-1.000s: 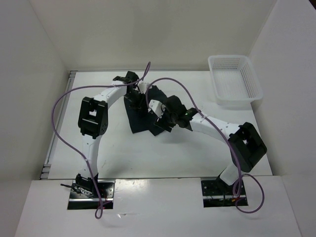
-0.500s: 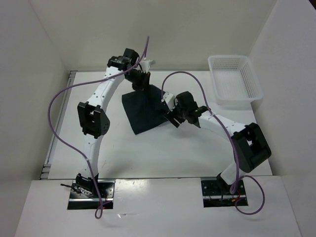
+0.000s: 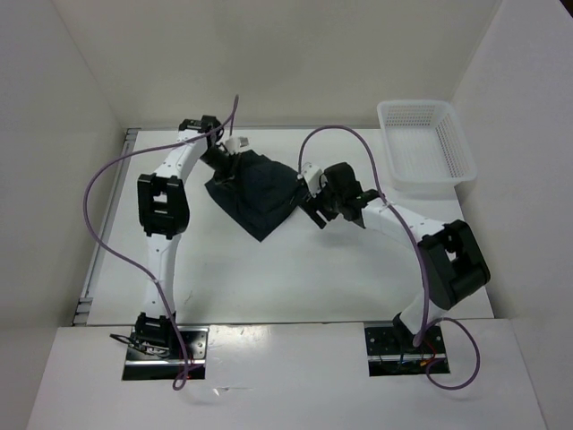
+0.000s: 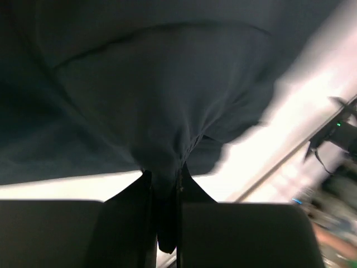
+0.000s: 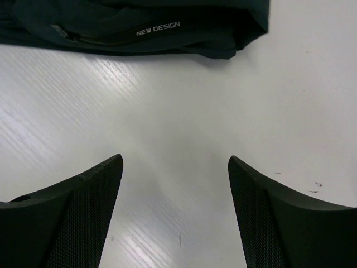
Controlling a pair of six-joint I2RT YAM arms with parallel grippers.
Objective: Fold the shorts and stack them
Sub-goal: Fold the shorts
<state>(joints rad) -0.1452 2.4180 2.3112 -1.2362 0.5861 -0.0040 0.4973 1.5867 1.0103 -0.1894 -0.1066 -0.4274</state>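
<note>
Pinching a bunched fold of the dark shorts (image 3: 260,193), the left gripper (image 4: 164,184) has its jaws clamped on the cloth near the desk's (image 3: 269,269) far edge, left of centre, where the garment lies partly gathered. The right gripper (image 5: 175,162) hovers with jaws apart over bare desk, just beside the edge printed NEW DESIGN. For a clean fold, the left should probably carry its edge across low and level while the right pins the opposite side, so the fabric does not drag.

left claw (image 4: 164,180) clamped, right claw (image 5: 175,162) spread wide
</note>
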